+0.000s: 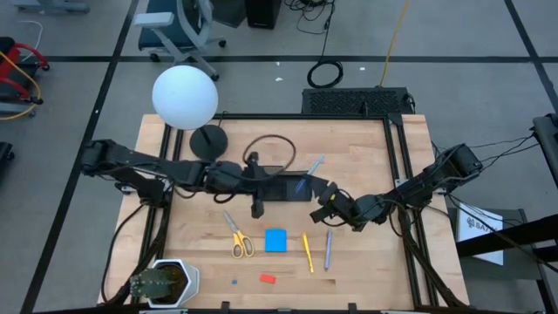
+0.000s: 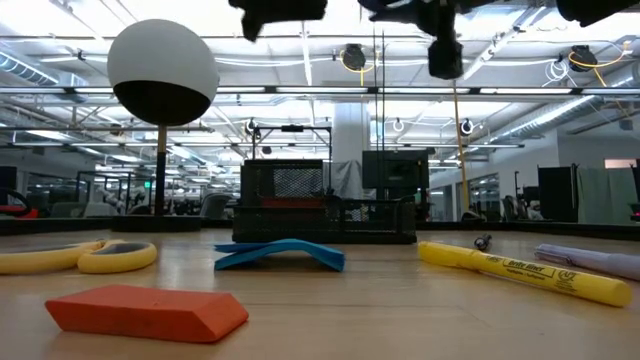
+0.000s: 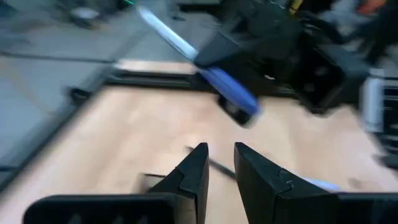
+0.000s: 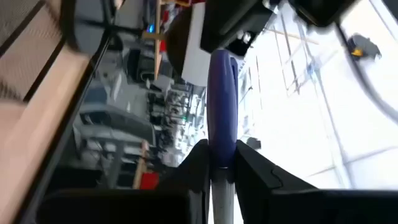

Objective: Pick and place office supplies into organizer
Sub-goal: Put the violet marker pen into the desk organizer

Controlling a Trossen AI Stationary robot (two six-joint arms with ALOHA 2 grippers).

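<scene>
My right gripper point(image 1: 324, 197) reaches in from the table's right and is shut on a blue pen point(image 1: 307, 177). It holds the pen in the air by the black organizer point(image 1: 281, 194) at mid-table. My left gripper point(image 3: 221, 155) comes from the left, over the organizer's left part. Its fingers stand a little open with nothing between them and point toward the pen point(image 3: 227, 92). On the wood nearer the front lie yellow-handled scissors point(image 1: 240, 238), a blue note pad point(image 1: 275, 240), a yellow highlighter point(image 1: 307, 251), a purple pen point(image 1: 329, 249) and a red eraser point(image 1: 268, 279). My right gripper pinches the pen's blue part point(image 4: 221, 146) between its two fingers. The fingers come about level from the table's right and lie across the pen. The pen sticks out on both sides of the fingers, and its light end point(image 1: 318, 162) slants toward the far edge. It is lifted clear of the table.
A lamp with a white globe point(image 1: 185, 96) and a round black base point(image 1: 209, 139) stands at the far left. A cable loop point(image 1: 270, 146) hangs from my left arm. A potted plant point(image 1: 161, 281) sits at the near left corner. Black frame rails point(image 1: 403, 174) line the table's sides.
</scene>
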